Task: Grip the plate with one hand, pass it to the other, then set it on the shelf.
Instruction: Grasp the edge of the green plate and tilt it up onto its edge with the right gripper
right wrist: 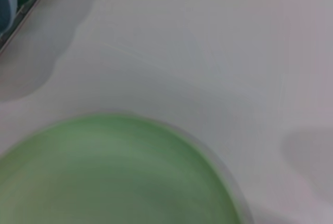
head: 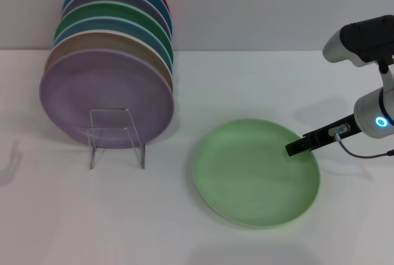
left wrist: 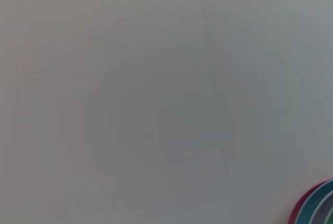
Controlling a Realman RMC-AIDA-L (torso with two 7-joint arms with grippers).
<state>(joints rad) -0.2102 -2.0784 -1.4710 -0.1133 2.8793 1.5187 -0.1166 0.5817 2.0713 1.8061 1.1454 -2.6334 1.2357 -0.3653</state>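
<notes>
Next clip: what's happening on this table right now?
The right gripper reaches in over the far right rim of the pale mint-green plate, which lies flat on the white table. The left gripper is out of view. To the left, the clear plate rack already holds a row of upright coloured plates, lilac at the front.

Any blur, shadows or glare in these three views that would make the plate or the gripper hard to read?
Head view: sharp, evenly lit; the plate casts a soft shadow on the table, and the right gripper reads clearly at its far edge. Right wrist view: the plate is blurred, with soft grey shadows on the table. Left wrist view: nearly featureless, only stacked plate rims in one corner. The left gripper is unseen.
</notes>
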